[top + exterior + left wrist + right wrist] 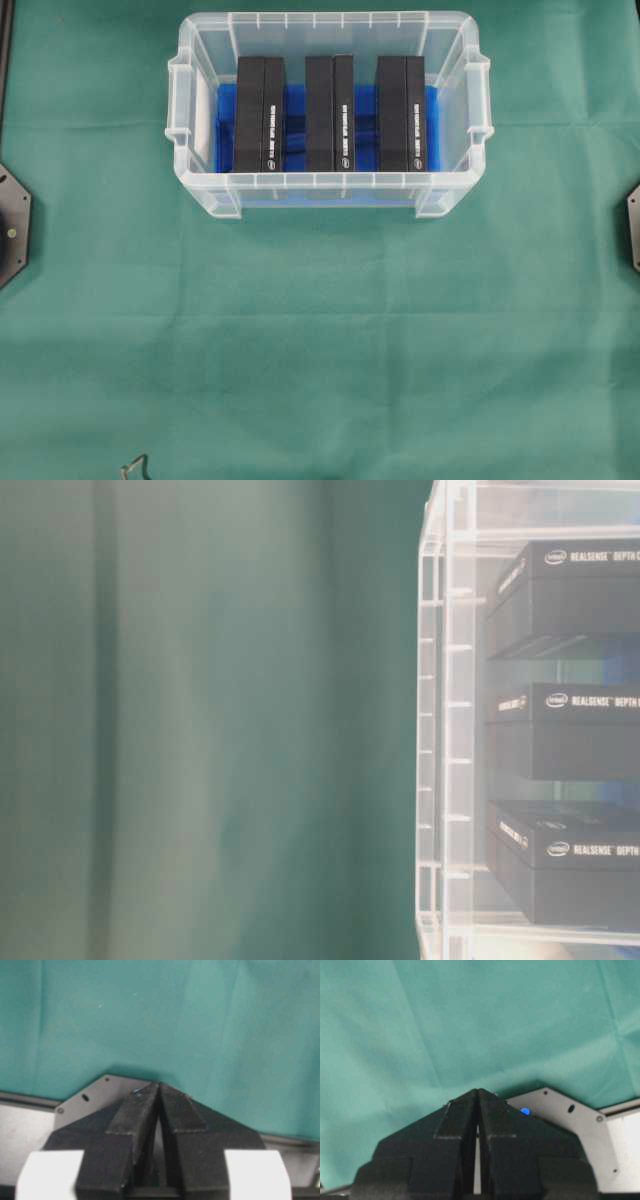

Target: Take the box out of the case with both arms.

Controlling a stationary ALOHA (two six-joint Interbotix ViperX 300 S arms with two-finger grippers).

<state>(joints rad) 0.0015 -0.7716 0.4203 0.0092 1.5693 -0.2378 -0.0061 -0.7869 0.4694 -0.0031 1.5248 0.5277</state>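
The clear plastic case (pixel 200 185) stands at the far middle of the green cloth, lined with a blue sheet (pixel 298 125). Three black boxes stand on edge in it: left (pixel 260 113), middle (pixel 329 113), right (pixel 400 113). The table-level view shows the case's wall (pixel 445 730) with the boxes (pixel 570 730) stacked in that sideways picture. My left gripper (pixel 159 1085) is shut, tips touching, nothing between them, above the cloth beside a black base plate (pixel 95 1097). My right gripper (pixel 477 1091) is shut and empty too, next to its plate (pixel 570 1115). Neither gripper appears in the overhead view.
Black arm base plates sit at the left edge (pixel 12 225) and right edge (pixel 633 228) of the table. A small bent wire piece (pixel 135 466) lies at the near edge. Green cloth (pixel 320 340) covers the table in front of the case.
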